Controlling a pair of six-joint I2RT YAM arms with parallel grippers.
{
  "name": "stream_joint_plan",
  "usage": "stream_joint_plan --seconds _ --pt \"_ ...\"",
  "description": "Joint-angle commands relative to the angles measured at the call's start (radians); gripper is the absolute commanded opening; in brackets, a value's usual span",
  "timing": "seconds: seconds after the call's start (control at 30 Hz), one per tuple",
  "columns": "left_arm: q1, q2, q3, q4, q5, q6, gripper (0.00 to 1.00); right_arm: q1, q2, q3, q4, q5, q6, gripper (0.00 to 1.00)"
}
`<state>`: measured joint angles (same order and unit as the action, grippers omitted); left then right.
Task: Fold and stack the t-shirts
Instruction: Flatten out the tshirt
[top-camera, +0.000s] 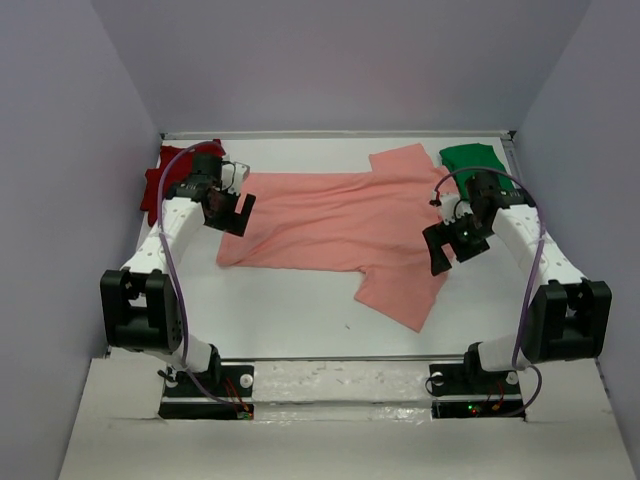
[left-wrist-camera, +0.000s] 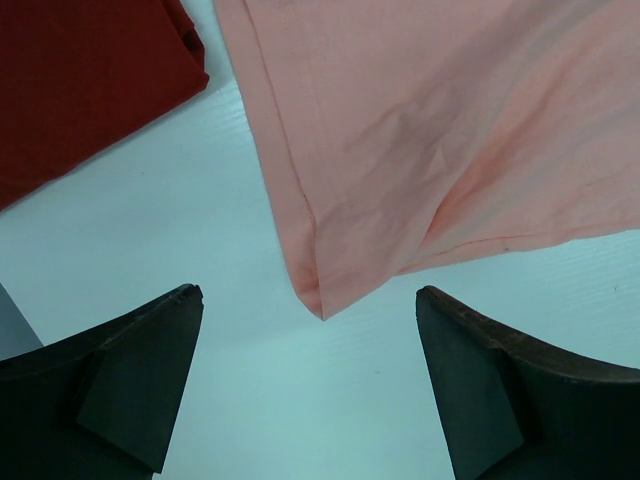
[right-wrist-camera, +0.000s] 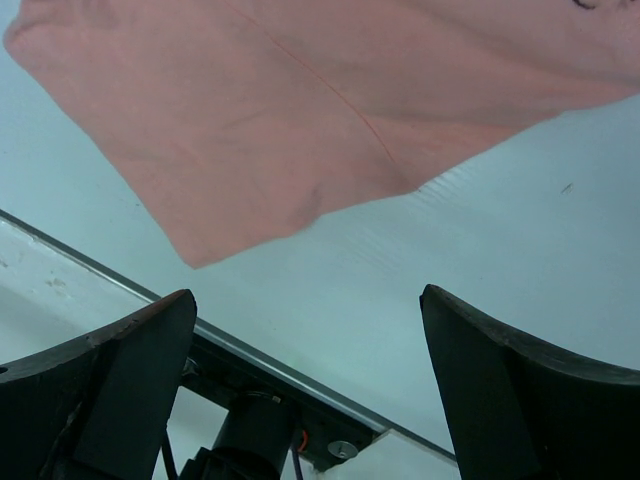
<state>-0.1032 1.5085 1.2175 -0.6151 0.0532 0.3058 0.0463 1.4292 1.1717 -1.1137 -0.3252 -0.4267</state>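
From my seat, the two arm bases (top-camera: 205, 385) sit at 6 o'clock on the near edge, with a band of bare white worktop (top-camera: 290, 310) just beyond them. The first cloth past that band is one sleeve of the salmon-pink t-shirt (top-camera: 340, 220), pointing toward 5 o'clock. The shirt lies spread flat and sideways across the middle of the worktop, its hem toward 9 o'clock and its other sleeve reaching toward 1 o'clock. The right fingers (top-camera: 440, 250) hang at 3 o'clock by the shirt's right end, spread wide and holding nothing. In the right wrist view the near sleeve lies beyond the tips and apart from them, with the worktop's near rim below. The left fingers (top-camera: 240, 213) hang at 9 o'clock over the hem edge, also spread wide and empty. In the left wrist view the hem's near corner lies between the two tips, and I cannot tell whether they touch the cloth. Farther back, the dark red t-shirt (top-camera: 155, 190) is folded at 10 o'clock against the left wall, with a strip of bare worktop between it and the pink hem. The bright green t-shirt (top-camera: 470, 158) lies at 1 o'clock in the far right corner, just beside the pink shirt's far sleeve.
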Motion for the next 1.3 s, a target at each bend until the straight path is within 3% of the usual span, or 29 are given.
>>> stream_joint_plan --seconds 0.0,0.33,0.53,0.67,0.97,1.27 --pt "0.002 -0.05 -0.018 -0.009 0.028 0.018 0.99 -0.002 -0.023 -0.023 0.006 0.028 -0.004 1.0" --pt "0.002 -0.044 -0.128 -0.057 -0.032 0.068 0.99 -0.002 0.014 -0.05 0.002 0.061 0.006 1.0" --pt "0.003 -0.065 -0.188 -0.11 0.042 0.084 0.99 -0.002 0.034 -0.009 -0.005 0.077 0.008 1.0" --pt "0.003 -0.09 -0.24 -0.095 -0.018 0.105 0.99 -0.002 0.05 0.008 -0.003 0.067 0.008 1.0" --pt "0.005 -0.09 -0.3 -0.077 -0.004 0.154 0.99 -0.002 0.056 -0.014 0.018 0.052 0.014 1.0" --pt "0.008 -0.116 -0.352 0.041 -0.035 0.207 0.98 -0.002 0.051 -0.021 0.017 0.04 0.02 1.0"
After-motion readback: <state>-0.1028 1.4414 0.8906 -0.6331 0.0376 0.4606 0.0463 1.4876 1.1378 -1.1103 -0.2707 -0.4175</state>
